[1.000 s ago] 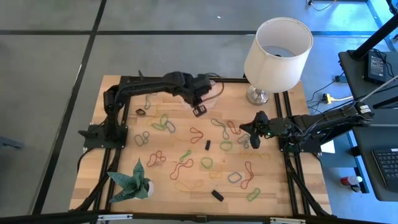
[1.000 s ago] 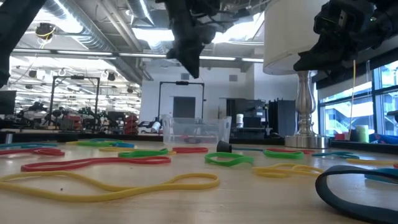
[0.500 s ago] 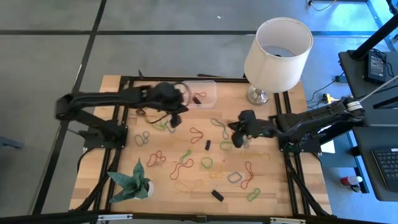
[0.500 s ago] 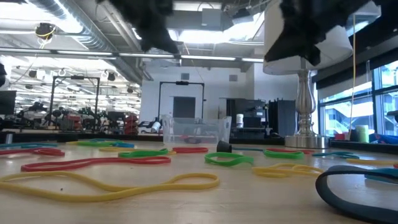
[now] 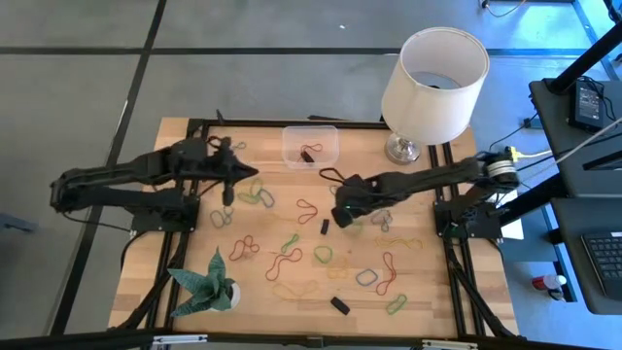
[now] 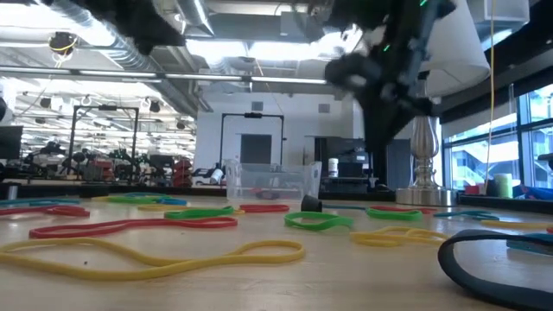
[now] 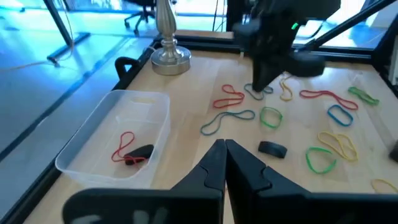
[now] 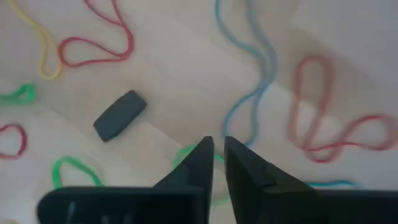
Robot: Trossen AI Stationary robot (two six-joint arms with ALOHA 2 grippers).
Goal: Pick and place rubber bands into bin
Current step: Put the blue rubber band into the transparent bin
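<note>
While both arms reach in over the wooden tabletop (image 5: 146, 277), the white lampshade (image 5: 434, 73) stands tallest, on its metal base at the far right corner. Next down in size, a green potted succulent (image 5: 204, 282) sits at the near left corner. Against the far edge, left of the lamp, lies the bin (image 5: 310, 146), a clear container holding one red loop and a small dark piece. Scattered across the middle and near half of the tabletop are the rubber bands (image 5: 292, 258), in red, green, yellow and blue, none of them lifted. Two black blocks (image 5: 339, 305) lie among them, one near the front edge and one near the centre.

Left of the bin, the left claw (image 5: 227, 191) hangs above the bands, its fingers (image 7: 214, 168) clenched together with nothing between them. Near the tabletop's middle, the right claw (image 5: 340, 216) points down close to a green band (image 8: 74, 169) and the central block, its fingers (image 8: 200, 158) slightly parted and gripping nothing.
</note>
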